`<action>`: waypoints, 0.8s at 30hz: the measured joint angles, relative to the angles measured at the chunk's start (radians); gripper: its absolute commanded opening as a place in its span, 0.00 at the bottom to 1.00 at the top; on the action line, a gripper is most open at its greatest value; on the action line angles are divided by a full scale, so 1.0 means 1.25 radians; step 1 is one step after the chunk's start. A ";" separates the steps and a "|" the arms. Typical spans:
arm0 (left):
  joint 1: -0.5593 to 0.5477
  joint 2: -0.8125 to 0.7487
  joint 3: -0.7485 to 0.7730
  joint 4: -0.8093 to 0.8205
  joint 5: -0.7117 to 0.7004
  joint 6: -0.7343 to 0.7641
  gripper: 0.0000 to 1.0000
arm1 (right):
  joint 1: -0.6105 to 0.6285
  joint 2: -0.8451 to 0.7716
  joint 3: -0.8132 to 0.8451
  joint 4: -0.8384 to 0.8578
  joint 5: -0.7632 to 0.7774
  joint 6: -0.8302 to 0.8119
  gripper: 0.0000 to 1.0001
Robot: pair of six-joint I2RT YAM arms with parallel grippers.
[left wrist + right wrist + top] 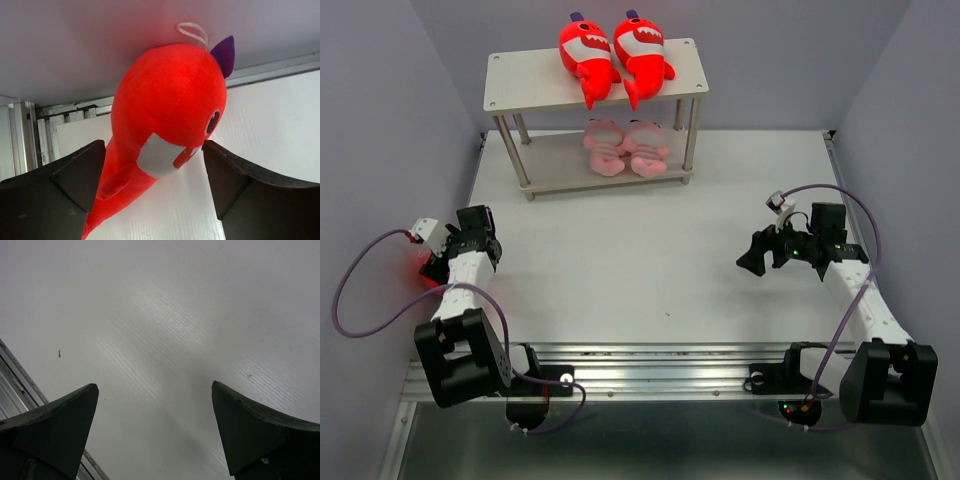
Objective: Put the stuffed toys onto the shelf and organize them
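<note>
White worktop (650,280) bears a red shark (170,110) at its left edge, between the wide-spread jaws of the left gripper (154,146); the right gripper (155,390) gapes empty. It is likely light, squashy plush, so pinch its plump middle to carry it to the far-edge shelf (520,90).

No legible txt, labels, brand marks or nos. in any view

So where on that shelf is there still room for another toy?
The top board is bare left of the two red sharks; its right half is crowded. The lower board is bare left of the pink toys. The table in front is open.
</note>
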 measured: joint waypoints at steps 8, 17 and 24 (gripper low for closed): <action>0.013 0.075 0.012 0.042 0.054 0.029 0.62 | -0.005 0.000 0.000 0.000 0.000 0.000 1.00; 0.054 0.077 0.012 0.074 0.114 0.059 0.08 | -0.006 0.000 0.000 0.000 0.000 0.000 1.00; 0.058 0.033 -0.006 0.115 0.226 0.103 0.00 | -0.006 -0.002 0.000 0.000 -0.001 0.000 1.00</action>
